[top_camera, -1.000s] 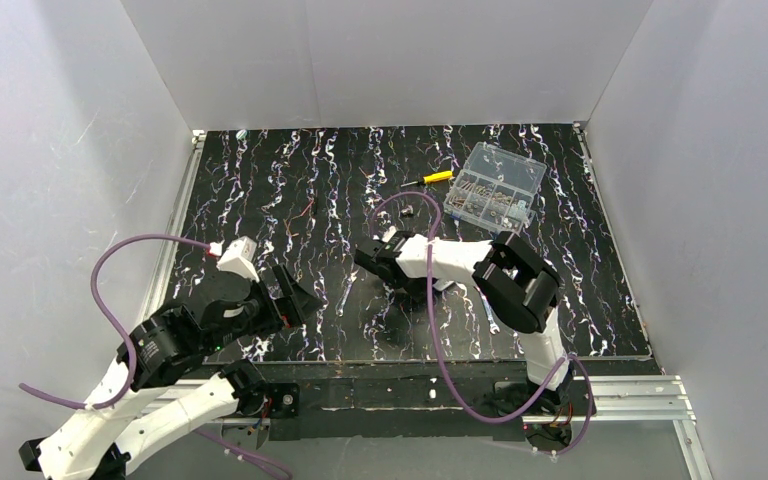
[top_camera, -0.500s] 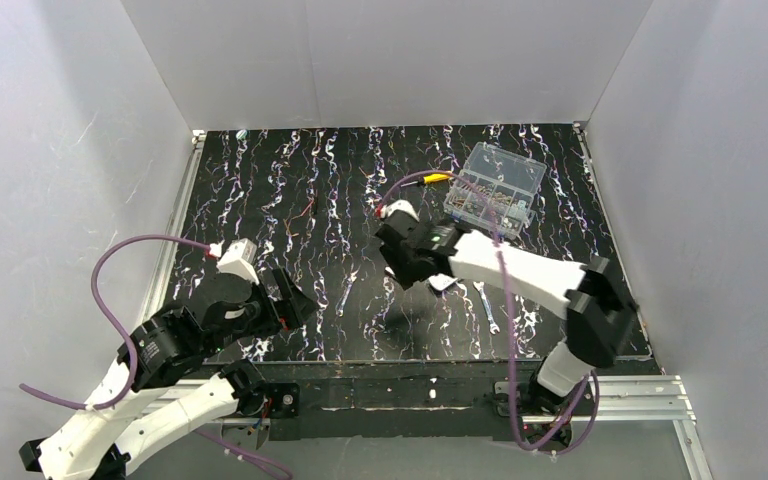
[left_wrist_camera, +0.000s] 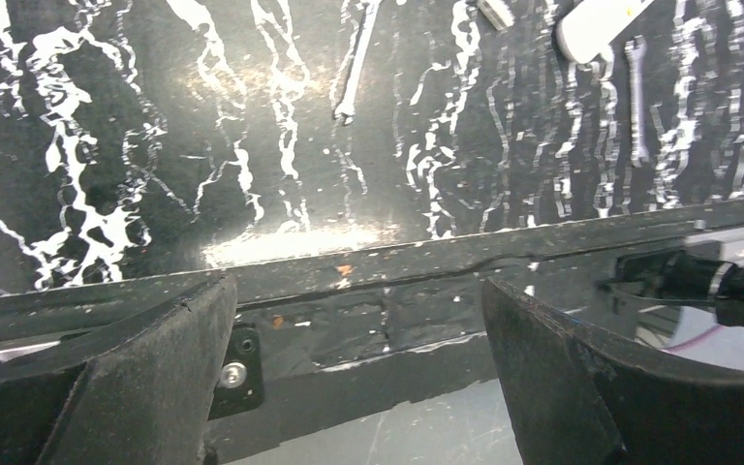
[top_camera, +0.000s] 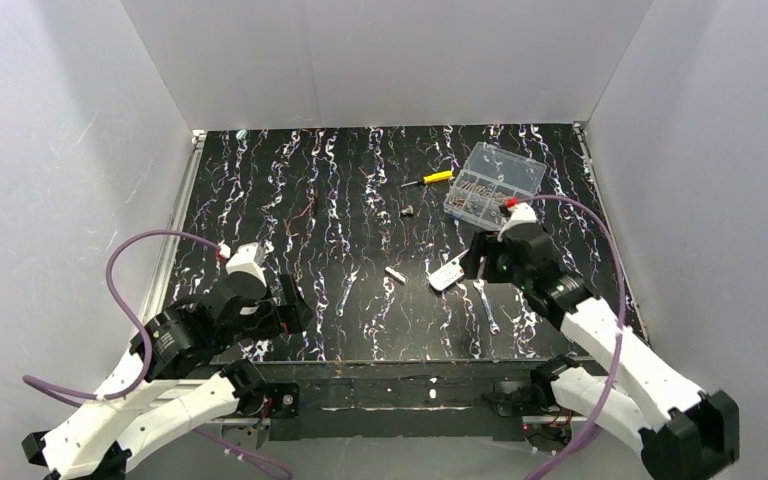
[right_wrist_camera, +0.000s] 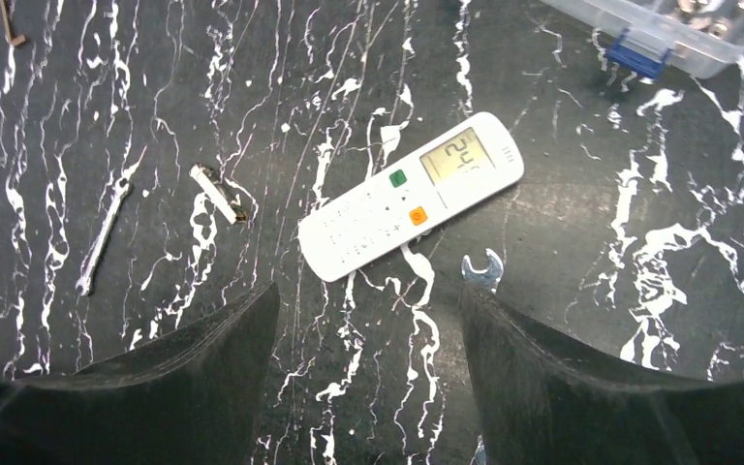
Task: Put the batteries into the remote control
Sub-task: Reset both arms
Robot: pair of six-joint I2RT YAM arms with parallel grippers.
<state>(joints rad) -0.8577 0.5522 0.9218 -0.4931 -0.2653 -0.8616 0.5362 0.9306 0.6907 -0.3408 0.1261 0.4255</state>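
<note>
Right arm (top_camera: 600, 320) hangs over the surface (right_wrist_camera: 639, 242), fingers (right_wrist_camera: 203, 387) wide and empty; the remote control (right_wrist_camera: 412, 197) lies just left of them, untouched.

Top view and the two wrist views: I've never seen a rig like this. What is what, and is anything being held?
Two white robot arms are bolted at the table's near edge. The wide picture looks down from above and behind them. The other two come from a camera on each wrist, so the dark shapes at the bottom are that arm's own fingers. The left gripper and the right gripper are both open and hold nothing. On the black marbled table lie the white remote control, screen up, a silver wrench, a second wrench, a small white piece, a yellow-handled screwdriver and a clear compartment box. I cannot make out any batteries.
</note>
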